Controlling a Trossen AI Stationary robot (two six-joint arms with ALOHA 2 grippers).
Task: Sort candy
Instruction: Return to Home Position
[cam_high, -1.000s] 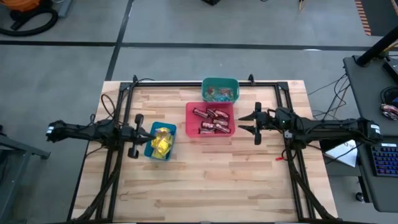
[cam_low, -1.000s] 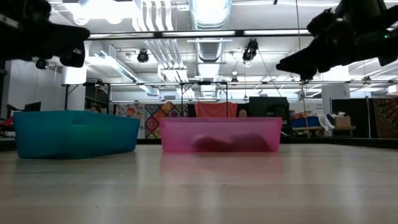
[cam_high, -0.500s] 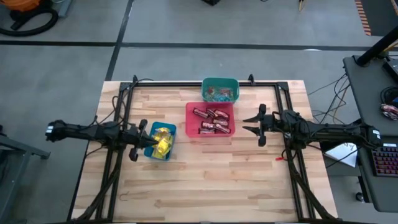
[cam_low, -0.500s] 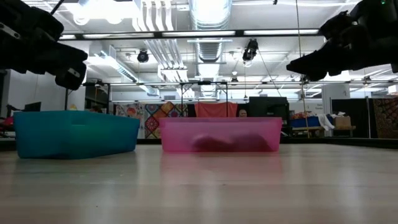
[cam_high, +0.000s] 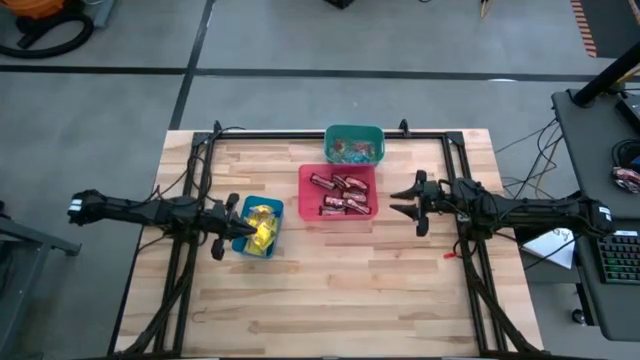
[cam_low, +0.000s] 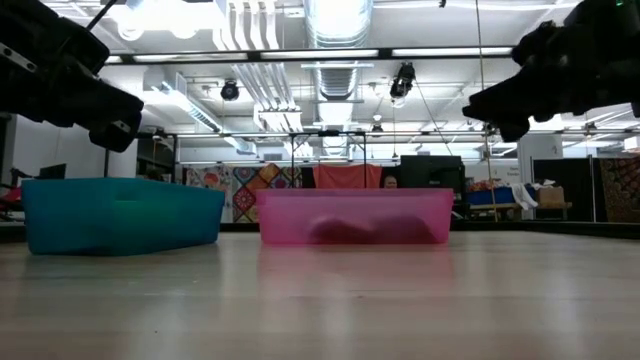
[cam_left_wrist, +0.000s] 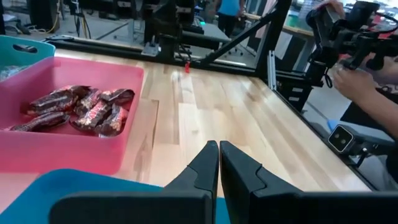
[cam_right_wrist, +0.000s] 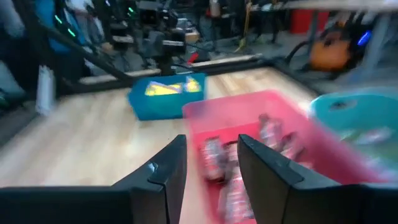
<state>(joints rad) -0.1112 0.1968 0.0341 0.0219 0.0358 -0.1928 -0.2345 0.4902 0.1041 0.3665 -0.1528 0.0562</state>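
Brown-red chocolate bars (cam_high: 340, 193) lie in the red bin (cam_high: 304, 195), and yellow packets (cam_high: 262, 228) in the blue bin (cam_high: 278, 212), one edge of which is covered by the left gripper (cam_high: 238, 228), jaws pressed together. You cannot tell apart the tiny sweets (cam_high: 352, 150) in the teal bin (cam_high: 354, 129). Right gripper (cam_high: 393, 202), jaws spread, hovers just beside the red bin.

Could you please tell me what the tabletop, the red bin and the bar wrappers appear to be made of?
Tabletop: light wood planks, visible grain and seams, slight sheen. Red bin: probably thin plastic, translucent, contents showing through. Bar wrappers: likely glossy foil or film, crinkled with highlights.
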